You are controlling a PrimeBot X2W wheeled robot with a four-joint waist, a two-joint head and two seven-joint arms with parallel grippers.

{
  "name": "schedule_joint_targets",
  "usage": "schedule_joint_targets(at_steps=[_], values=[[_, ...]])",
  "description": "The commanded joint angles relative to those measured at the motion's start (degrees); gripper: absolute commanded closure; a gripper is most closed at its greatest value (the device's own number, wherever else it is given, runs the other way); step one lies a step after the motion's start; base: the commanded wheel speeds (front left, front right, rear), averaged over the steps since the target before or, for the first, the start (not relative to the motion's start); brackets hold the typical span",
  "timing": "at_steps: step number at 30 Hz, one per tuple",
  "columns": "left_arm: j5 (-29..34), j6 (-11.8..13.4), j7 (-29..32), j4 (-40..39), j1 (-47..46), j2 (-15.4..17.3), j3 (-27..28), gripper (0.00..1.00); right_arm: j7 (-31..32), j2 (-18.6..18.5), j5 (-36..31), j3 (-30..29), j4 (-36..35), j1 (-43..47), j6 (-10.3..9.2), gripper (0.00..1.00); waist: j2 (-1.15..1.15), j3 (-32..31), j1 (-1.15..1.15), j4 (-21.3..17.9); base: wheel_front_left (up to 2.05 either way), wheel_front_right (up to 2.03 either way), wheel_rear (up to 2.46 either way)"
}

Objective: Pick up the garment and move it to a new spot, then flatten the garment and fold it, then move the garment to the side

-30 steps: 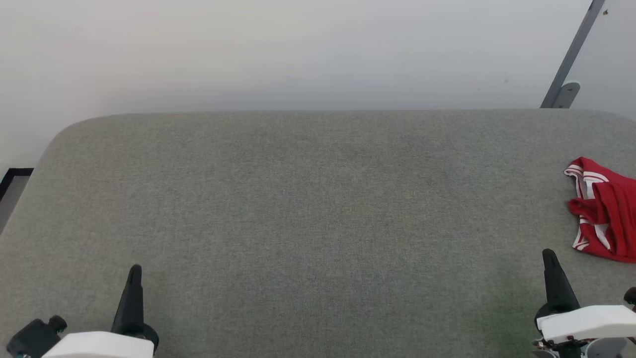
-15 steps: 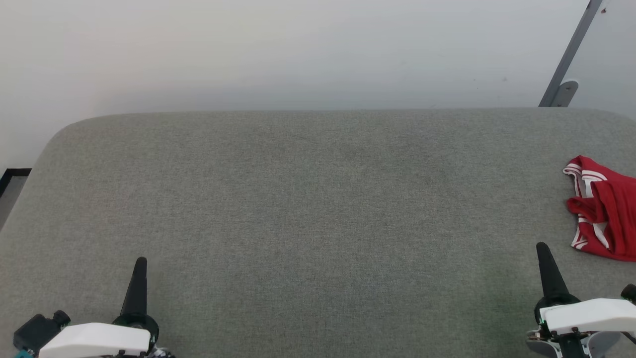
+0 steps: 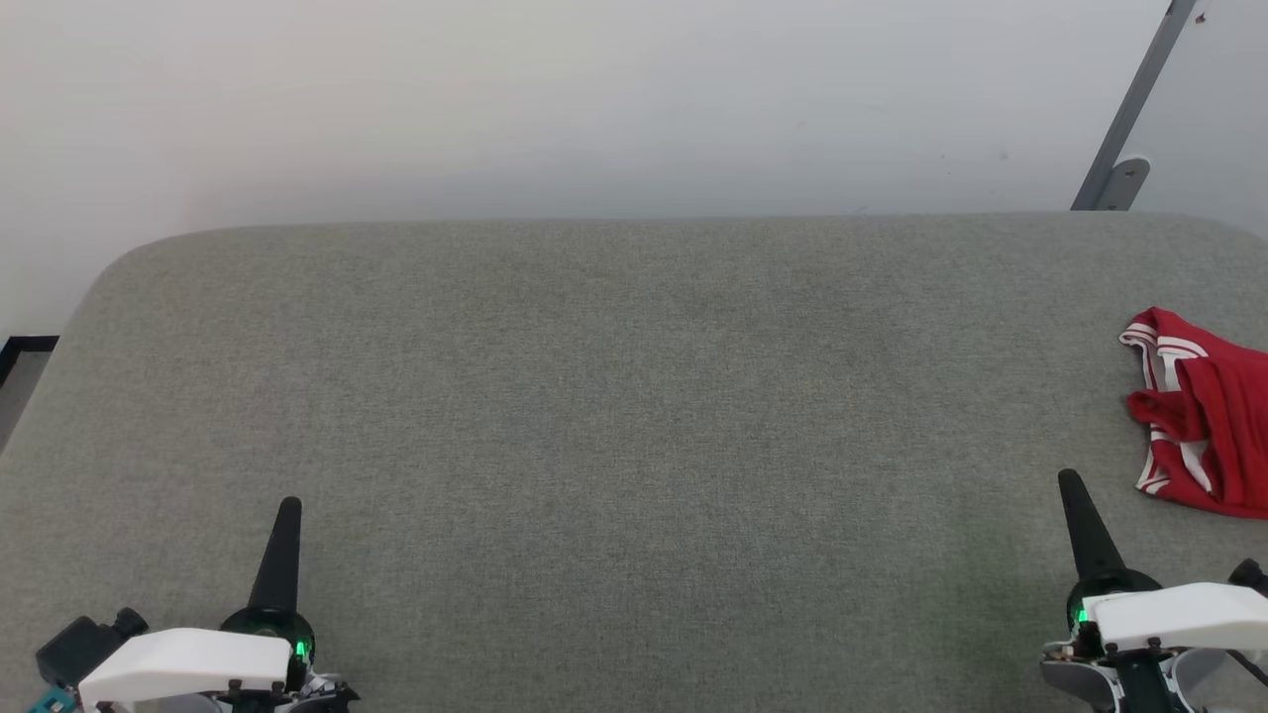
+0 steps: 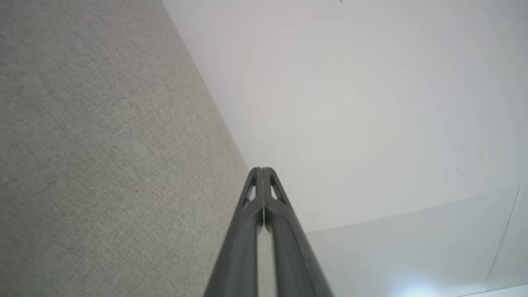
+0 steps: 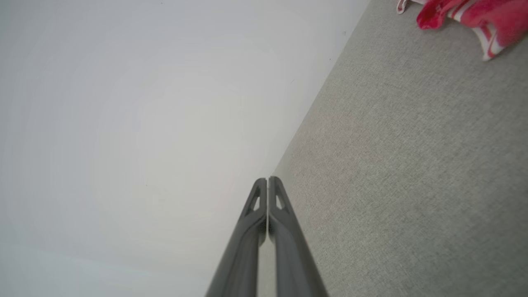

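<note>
Judging by how things lie, we see the garment (image 3: 1204, 426) bunched at three o'clock on the grey table (image 3: 634, 376), cut off by the picture's edge. That fits a shirt waiting to be lifted as well as one already set aside, so we name no move. Any grasp there, we think, should pinch several layers of the rumpled cloth, not one loose fold. Our right gripper (image 3: 1068, 483) at five o'clock and left gripper (image 3: 288, 507) at seven o'clock are both pinched together, holding nothing, clear of the shirt.
</note>
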Motion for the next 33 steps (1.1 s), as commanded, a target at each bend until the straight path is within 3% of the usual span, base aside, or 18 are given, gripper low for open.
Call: schedule_joint_targets(at_steps=[1, 33], values=[[-1.47, -0.2, 0.41, -0.17, -1.49, 0.02, 0.32, 1.0, 0.57, 0.0, 1.76, 0.17, -0.75, -1.33, 0.01, 1.0, 0.0, 0.01, 0.0, -0.03, 0.0, 0.0, 0.0], [-13.82, -0.28, 4.25, 1.74, -4.47, -1.6, 1.02, 1.0, 4.3, 1.09, 16.16, 0.64, -0.65, -2.83, 0.0, 1.0, 0.0, 0.26, 0.0, -0.5, 0.0, 0.0, 0.0]])
